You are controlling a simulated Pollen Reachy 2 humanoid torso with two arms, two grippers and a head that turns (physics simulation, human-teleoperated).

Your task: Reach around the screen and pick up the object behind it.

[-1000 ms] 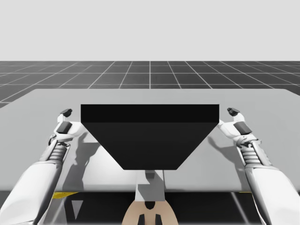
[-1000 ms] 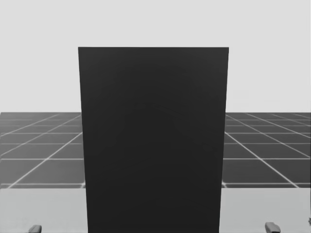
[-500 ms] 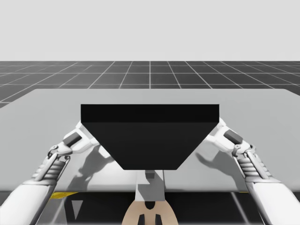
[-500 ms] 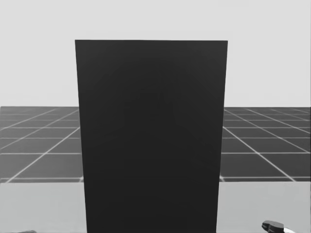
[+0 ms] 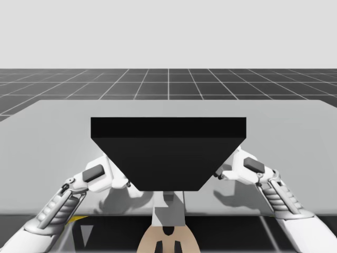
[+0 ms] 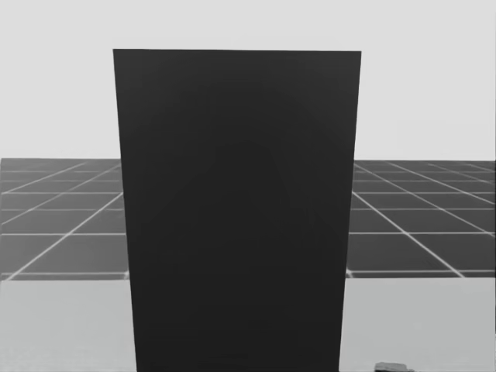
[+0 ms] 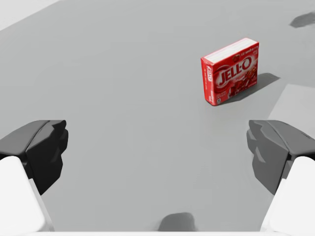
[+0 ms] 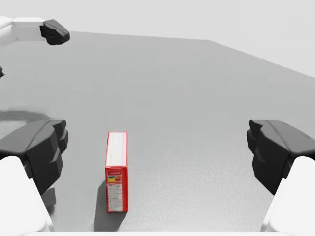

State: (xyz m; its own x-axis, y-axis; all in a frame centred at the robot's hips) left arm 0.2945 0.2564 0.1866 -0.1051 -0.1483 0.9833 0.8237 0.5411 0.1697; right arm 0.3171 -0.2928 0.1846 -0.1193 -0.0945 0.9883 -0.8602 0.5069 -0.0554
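Print — seemingly lettering — on red box [image 7: 229,72]

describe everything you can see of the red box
The red box is a flat carton, cardboard by its look, with a white top face and white lettering on its broad side. It stands upright on a narrow edge on the grey table, casting a shadow. It lies well ahead of my open left gripper and close ahead of my open right gripper, narrow side toward the latter. Only the table touches it.
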